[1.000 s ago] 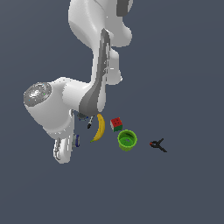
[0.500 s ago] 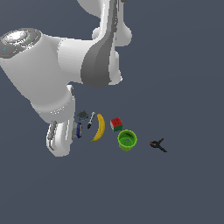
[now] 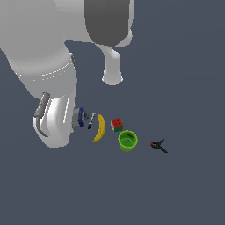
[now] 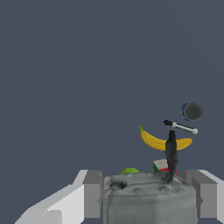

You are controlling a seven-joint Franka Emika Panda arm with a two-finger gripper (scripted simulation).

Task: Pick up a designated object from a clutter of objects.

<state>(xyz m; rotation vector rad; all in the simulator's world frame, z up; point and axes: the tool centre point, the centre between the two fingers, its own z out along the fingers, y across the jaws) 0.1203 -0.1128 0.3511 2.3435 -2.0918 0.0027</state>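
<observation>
In the wrist view my gripper (image 4: 144, 176) is shut on the designated object (image 4: 148, 199), a pale grey mottled stubby block that fills the gap between the two fingers (image 4: 92, 192). Its blue band does not show there. In the exterior view my white hand (image 3: 55, 125) hangs large at the exterior view's left and hides the fingertips. A grey and blue bit (image 3: 80, 117) peeks out at the hand's edge; I cannot tell whether it is held or lying below. The rest of the clutter lies in a row: marker pen (image 3: 91, 121), banana (image 3: 99, 128), red-green cube (image 3: 116, 125), green cup (image 3: 128, 141).
A black clamp (image 3: 158, 145) lies at the exterior view's right end of the row. The wrist view shows a dark grey roundish lump (image 4: 193, 112) with a bluish edge past the pen (image 4: 181, 127), and a black piece (image 4: 170, 153) in front of the banana (image 4: 159, 142). The arm's base (image 3: 112, 74) stands behind.
The arm and hand have come much closer to the exterior camera and now fill its upper left. The banana, cube, cup and clamp have stayed where they were.
</observation>
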